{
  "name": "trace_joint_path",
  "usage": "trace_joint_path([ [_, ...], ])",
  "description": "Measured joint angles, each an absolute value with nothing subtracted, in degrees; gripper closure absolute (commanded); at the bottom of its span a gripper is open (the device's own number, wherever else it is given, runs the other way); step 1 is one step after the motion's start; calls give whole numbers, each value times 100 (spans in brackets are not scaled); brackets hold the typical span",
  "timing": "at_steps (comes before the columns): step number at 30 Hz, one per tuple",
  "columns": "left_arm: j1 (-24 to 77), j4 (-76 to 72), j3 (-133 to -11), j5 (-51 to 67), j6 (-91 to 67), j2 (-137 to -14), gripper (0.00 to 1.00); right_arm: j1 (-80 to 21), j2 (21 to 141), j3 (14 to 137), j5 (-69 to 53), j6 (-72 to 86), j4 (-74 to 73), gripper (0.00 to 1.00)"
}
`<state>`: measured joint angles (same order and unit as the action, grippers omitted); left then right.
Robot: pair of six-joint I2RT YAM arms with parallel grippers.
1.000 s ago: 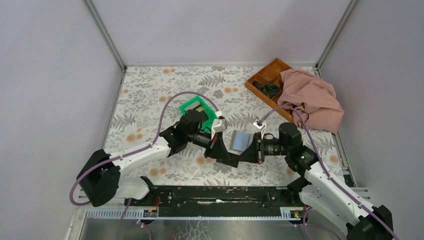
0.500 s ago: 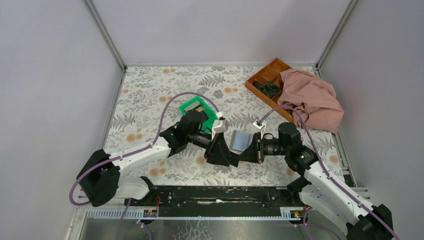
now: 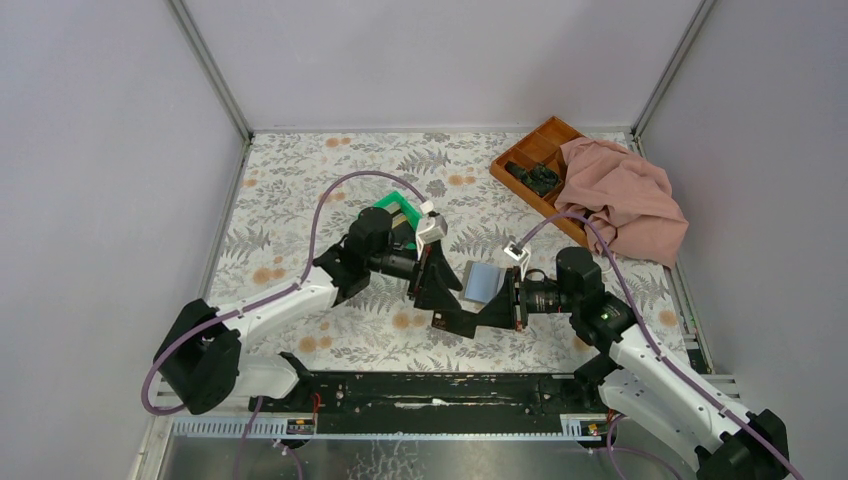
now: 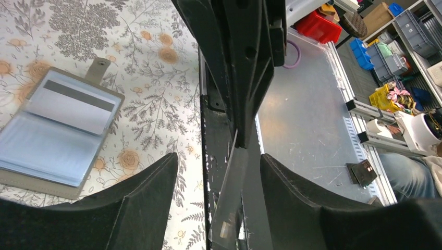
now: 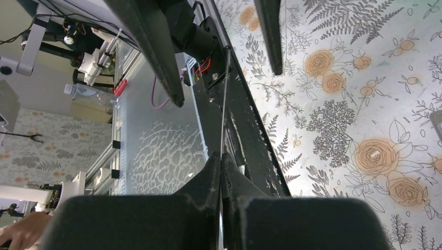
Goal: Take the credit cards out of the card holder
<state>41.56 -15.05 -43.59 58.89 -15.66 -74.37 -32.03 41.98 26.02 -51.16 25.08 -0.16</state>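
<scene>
Right gripper (image 5: 221, 159): fingers pressed together, pinching one thin grey card (image 5: 225, 94) edge-on. Left gripper (image 4: 219, 159): fingers spread wide, that card between them. Seen from overhead, one card holder (image 3: 484, 281) lies open on the table (image 3: 290, 200) at 2 o'clock from the fingertips. It's pale blue, grey-edged, one striped card (image 4: 70, 107) in a pocket. One green bin (image 3: 398, 212) at 11 o'clock.

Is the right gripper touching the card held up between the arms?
Touching. The right wrist view shows the right gripper with its jaws shut on the thin card, seen edge-on.
</scene>
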Motion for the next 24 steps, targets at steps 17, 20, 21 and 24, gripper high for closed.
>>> trace_joint_path([
  [17, 4141, -1802, -4261, 6375, -1704, -7590, 57, -3238, 4265, 2679, -5140, 2427, -58, 100],
  [20, 4141, -1857, -4254, 6431, -1715, -7583, 64, -3238, 4298, 2759, -5057, 2373, -137, 100],
  [21, 4141, -1872, -4246, 6440, -1721, -7577, 68, -3238, 4300, 2781, -5039, 2357, -156, 100],
  [24, 4141, -1933, -4198, 6458, -1747, -7546, 73, -3238, 4303, 2825, -5015, 2316, -183, 100],
])
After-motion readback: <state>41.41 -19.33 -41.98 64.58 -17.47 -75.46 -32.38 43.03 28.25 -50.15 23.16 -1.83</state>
